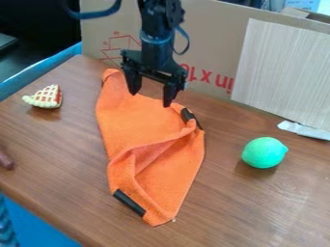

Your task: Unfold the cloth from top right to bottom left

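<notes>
the orange cloth [122,125] lies rumpled on the desk [258,212], running from the upper left to the bottom centre of the frame. the tool [151,100], its fingers spread apart, hangs over the cloth's upper part. the fabric looks light, soft and floppy, hardly fragile; a pinch of the loose layer beside the dark strip [187,115] right of centre should hold best.

Below the gripper [151,95], the orange cloth [158,159] looks soft, matt and slightly rough. The table [58,159] under it has a smooth wood-look surface with a soft gloss, and the box [209,43] behind the gripper looks like matt brown cardboard.
</notes>
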{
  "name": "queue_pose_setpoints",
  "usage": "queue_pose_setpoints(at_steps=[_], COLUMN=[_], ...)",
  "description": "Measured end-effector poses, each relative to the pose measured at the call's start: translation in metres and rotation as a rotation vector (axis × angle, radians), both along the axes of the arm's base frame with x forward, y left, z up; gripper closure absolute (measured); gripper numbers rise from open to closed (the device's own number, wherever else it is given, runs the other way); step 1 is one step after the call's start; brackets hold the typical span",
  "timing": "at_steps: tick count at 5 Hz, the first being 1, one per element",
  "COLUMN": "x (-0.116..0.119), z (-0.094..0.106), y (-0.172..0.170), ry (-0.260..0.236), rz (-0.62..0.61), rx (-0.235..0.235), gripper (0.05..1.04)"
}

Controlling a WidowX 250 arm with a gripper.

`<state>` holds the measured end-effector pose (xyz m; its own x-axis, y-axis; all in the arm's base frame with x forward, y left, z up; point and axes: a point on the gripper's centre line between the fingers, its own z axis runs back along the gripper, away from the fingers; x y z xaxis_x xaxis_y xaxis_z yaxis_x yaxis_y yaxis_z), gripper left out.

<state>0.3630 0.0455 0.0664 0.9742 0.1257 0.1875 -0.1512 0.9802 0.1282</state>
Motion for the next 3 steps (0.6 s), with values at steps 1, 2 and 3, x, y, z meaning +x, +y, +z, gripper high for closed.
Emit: queue_pose_setpoints(at_steps=[1,2,3], x=[0.007,0.018,0.023], z=[-0.020,-0.017,-0.021], y=[-0.005,-0.009,-0.022], ry=[-0.009,-0.044,-0.054], rz=[0.097,0.168,0.252], rx=[-0.062,-0.096,-0.116], gripper=[0.083,0.083,0.083])
